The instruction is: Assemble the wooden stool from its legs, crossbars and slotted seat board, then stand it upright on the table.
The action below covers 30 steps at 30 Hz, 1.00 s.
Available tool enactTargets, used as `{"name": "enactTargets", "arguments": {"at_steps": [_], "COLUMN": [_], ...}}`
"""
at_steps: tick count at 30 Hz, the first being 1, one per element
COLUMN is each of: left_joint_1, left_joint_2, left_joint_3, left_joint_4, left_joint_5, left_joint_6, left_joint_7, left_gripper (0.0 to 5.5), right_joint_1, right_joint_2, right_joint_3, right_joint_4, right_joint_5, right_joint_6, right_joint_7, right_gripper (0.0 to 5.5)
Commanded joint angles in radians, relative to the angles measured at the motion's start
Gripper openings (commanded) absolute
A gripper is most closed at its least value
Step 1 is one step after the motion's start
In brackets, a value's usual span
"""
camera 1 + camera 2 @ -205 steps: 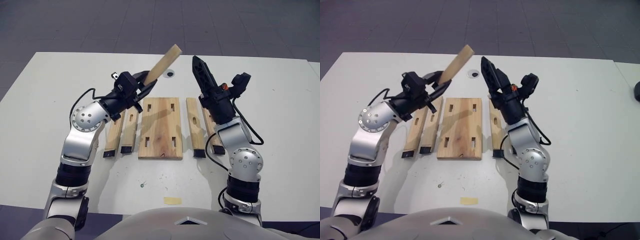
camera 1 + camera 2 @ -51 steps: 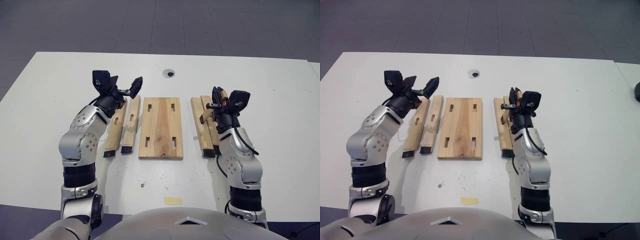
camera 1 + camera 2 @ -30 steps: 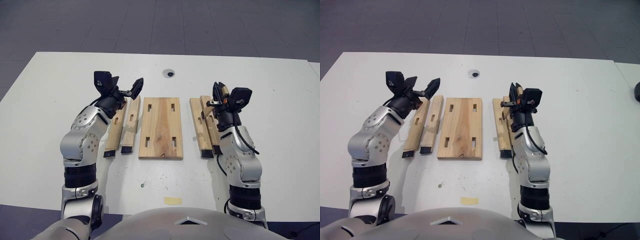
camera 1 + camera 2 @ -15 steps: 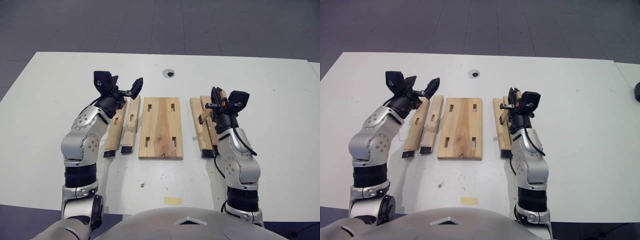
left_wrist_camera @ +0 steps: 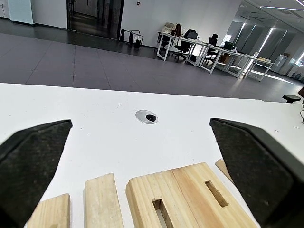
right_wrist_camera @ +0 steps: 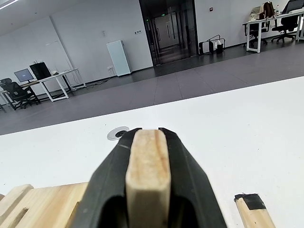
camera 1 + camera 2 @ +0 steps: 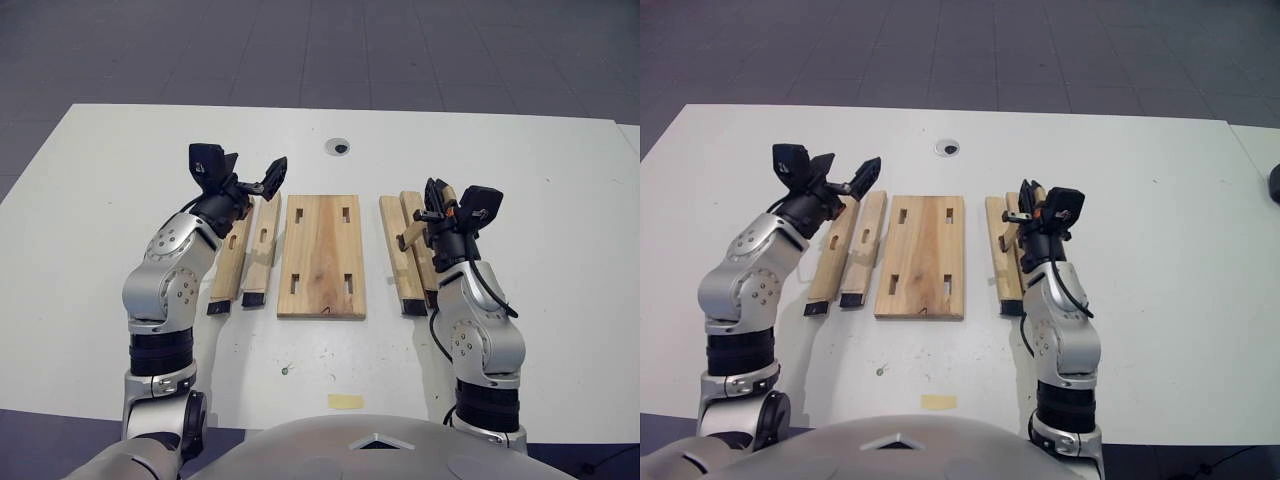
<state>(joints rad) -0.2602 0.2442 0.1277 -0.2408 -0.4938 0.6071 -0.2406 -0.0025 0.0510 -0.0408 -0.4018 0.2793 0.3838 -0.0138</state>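
As the parts lie on the white table, the entries run left to right.

Left gripper: jaws spread wide, holding nothing, hovering over the far ends of the left pair of slotted wooden legs.

Left pair of slotted wooden legs: flat, side by side, long axes near to far, black caps at the near ends.

Rectangular wooden seat board with four slots: flat at centre, long axis near to far, between the two leg pairs.

Right pair of wooden legs: flat, just right of the board, same lie.

Right gripper: jaws closed on a short pale wooden crossbar, the bar's long axis running slantwise across the fingers, above the far part of the right legs.

Judgement: the bar's tenon must meet a leg slot. The right pair lies directly beneath this gripper, so the right arm is the nearer, and the bar needs turning end-down.
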Motion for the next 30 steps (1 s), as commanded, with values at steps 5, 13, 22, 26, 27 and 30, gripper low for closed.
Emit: {"name": "enactTargets", "arguments": {"at_steps": [5,13,22,26,27,30], "left_joint_1": [0.014,0.019,0.020,0.013,0.012,0.012], "left_joint_2": [-0.006,-0.010,-0.007,-0.006,-0.007,-0.004], "left_joint_3": [-0.002,0.003,-0.009,-0.010,-0.011,-0.016], "left_joint_4": [-0.006,-0.008,-0.006,-0.002,-0.003,-0.001], "left_joint_5": [0.007,0.002,0.011,0.009,0.007,0.012], "left_joint_6": [0.009,0.013,0.005,0.004,0.005,0.003], "left_joint_7": [0.005,0.014,0.007,0.002,0.001,-0.002], "left_gripper": [5.40,5.40,5.40,5.40,5.40,5.40], "right_joint_1": [-0.021,-0.001,-0.002,-0.001,-0.004,-0.006], "right_joint_2": [0.008,-0.004,-0.023,-0.031,-0.030,-0.037], "right_joint_3": [-0.007,0.008,0.013,0.020,0.017,0.021], "right_joint_4": [0.030,0.059,0.091,0.113,0.115,0.124], "right_joint_5": [0.004,-0.028,-0.047,-0.060,-0.058,-0.069], "right_joint_6": [0.003,-0.028,-0.045,-0.057,-0.057,-0.055], "right_joint_7": [-0.003,0.011,0.019,0.025,0.024,0.025], "right_gripper": [0.41,0.41,0.41,0.41,0.41,0.41]}}
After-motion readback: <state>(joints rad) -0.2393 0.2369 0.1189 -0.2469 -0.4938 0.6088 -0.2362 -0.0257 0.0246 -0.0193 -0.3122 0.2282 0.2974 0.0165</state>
